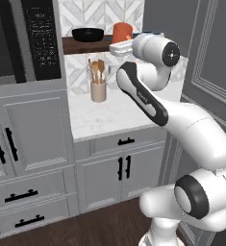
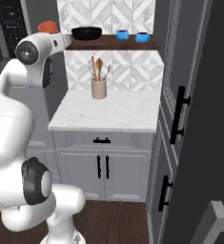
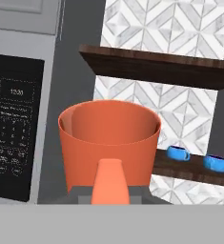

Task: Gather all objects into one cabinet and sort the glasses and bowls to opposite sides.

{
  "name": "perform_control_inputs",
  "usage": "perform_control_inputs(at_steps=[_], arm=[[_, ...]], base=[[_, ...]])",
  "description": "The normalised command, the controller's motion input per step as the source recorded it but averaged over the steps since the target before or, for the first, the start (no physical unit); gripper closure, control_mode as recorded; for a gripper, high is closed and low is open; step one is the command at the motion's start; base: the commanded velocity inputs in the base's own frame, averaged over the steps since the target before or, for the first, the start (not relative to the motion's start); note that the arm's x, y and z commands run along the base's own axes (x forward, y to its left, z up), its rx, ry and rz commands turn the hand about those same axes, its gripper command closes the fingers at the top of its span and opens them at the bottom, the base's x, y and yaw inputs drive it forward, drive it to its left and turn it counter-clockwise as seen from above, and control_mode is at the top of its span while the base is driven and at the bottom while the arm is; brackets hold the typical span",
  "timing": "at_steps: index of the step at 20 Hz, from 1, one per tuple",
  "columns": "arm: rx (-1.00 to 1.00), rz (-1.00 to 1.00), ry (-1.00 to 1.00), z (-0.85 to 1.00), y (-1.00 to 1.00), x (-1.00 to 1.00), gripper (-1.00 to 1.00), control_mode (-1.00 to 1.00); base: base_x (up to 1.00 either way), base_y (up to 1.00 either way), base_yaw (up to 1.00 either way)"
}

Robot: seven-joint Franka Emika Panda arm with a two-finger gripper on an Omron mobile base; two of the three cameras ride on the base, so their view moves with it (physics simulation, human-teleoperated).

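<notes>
Just the kitchen background stuff here

Beige utensil holder with wooden spoons sits upright near the back of the white marble counter, herringbone tile backsplash behind it. Black microwave panel off to the side, grey cabinets with black handles underneath.

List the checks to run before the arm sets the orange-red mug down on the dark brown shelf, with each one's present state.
1. Grip: gripper shut on the tall orange-red mug at its handle: ok.
2. Mug upright, mouth up: ok.
3. Wide glossy black bowl on the dark brown wooden shelf board, left part: ok.
4. Two small bright-blue cups on the right part: ok.
5. Mug on the shelf: not ok.
6. Room beside the cups: cannot tell.
</notes>
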Motion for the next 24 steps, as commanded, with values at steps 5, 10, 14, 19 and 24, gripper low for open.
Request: perform_control_inputs(at_steps=[5, 10, 14, 19, 24], arm=[[0.0, 0.0, 0.0, 0.0, 0.0, 0.0, 1.0, 1.0], [0.0, 0.0, 0.0, 0.0, 0.0, 0.0, 1.0, 1.0], [0.0, 0.0, 0.0, 0.0, 0.0, 0.0, 1.0, 1.0], [0.0, 0.0, 0.0, 0.0, 0.0, 0.0, 1.0, 1.0], [0.0, 0.0, 0.0, 0.0, 0.0, 0.0, 1.0, 1.0]], base=[[0.0, -0.36, -0.51], [-0.01, -0.15, -0.37], [0.03, -0.03, -0.01], [0.38, 0.0, -0.23], [0.24, 0.0, -0.25]])
